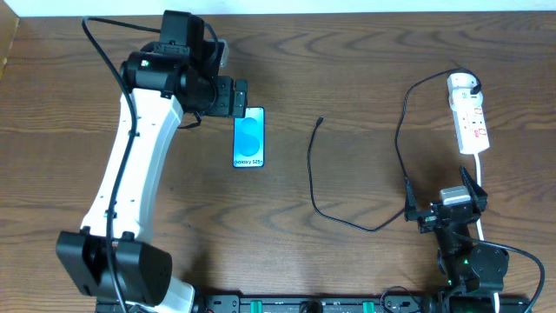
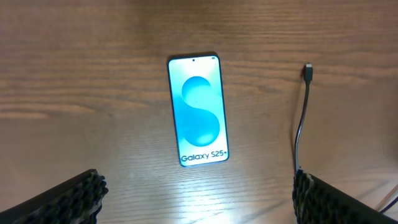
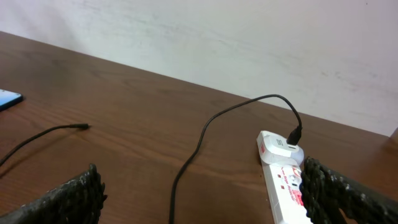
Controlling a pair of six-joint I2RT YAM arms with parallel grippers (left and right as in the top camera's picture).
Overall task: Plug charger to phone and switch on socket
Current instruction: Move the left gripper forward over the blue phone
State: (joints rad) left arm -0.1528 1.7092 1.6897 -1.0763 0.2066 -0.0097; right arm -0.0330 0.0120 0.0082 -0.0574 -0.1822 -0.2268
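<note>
**A:** Dark wood table (image 1: 365, 78), with a pale wall (image 3: 249, 37) behind it in the right wrist view. Where does everything lie?

**B:** The phone (image 1: 248, 137) lies flat, screen up, upper centre-left of the overhead frame. The charger (image 1: 313, 178) snakes through the middle. Its connector tip (image 2: 308, 71) lies loose on the wood, right of the phone and apart from it. The other end runs to a white plug (image 3: 280, 148) on the socket (image 1: 469, 113), upper right.

**A:** How will the cable handle?

**B:** Light and limp, I'd judge; taken mid-length, the tip would droop. Better to pinch it just behind the connector. The phone looks slick and may slide when pushed, so steady its edges.

**A:** And the jaws?

**B:** Both are spread wide and hold nothing. The left gripper (image 2: 199, 202) frames the phone from above without touching it. The right gripper (image 3: 202, 202) hangs at lower right, close to the cable; I can't tell whether a finger brushes it.
</note>
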